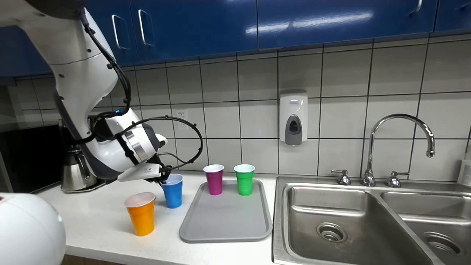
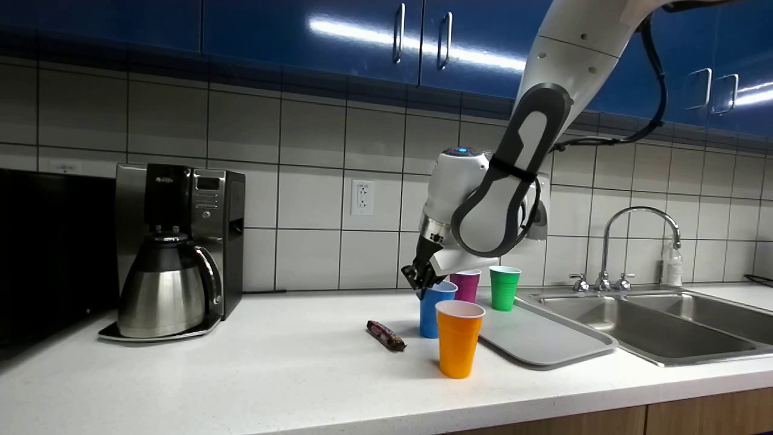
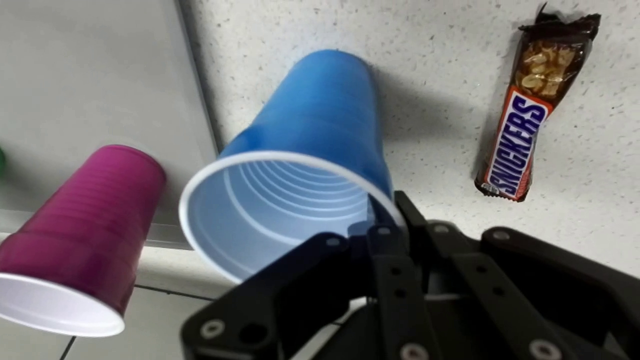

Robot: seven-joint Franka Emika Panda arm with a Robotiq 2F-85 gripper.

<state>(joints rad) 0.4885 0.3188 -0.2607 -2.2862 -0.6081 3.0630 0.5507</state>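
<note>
- Blue cup [image 1: 173,194] is on the tabletop [image 2: 272,374], mouth up; in both exterior views it's just to the left of the grey tray [image 1: 230,221].
- Robot's hand [image 3: 392,215] is closed upon the rim of this cup, w/ its side pinched b/w the two fingers: one finger is inside the cup, one outside, as the wrist view shows.
- Orange cup [image 1: 141,217] stands upright on the tabletop, nearer than the blue cup; in an exterior view it's at the near left of it, w/ a small gap b/w both.
- Purple cup [image 1: 214,180] & green cup [image 1: 244,180] stand upright on the far part of the tray, close to each other but apart; purple is left, green is right.
- Snickers bar [image 2: 386,336] lies in its wrapper on the tabletop; in an exterior view it's to the left of the blue cup, near but not touching.
- Coffee maker [image 2: 211,226] w/ its metal pot [image 2: 163,296] stands at the far left of the tabletop, well apart from the cups.
- Steel sink [image 1: 281,221] is to the right of the tray, w/ a faucet [image 1: 371,147] at its far edge.
- Soap dispenser [image 1: 293,116] hangs on the tiled wall [image 1: 342,117], & blue cabinets [image 1: 195,25] are above.
</note>
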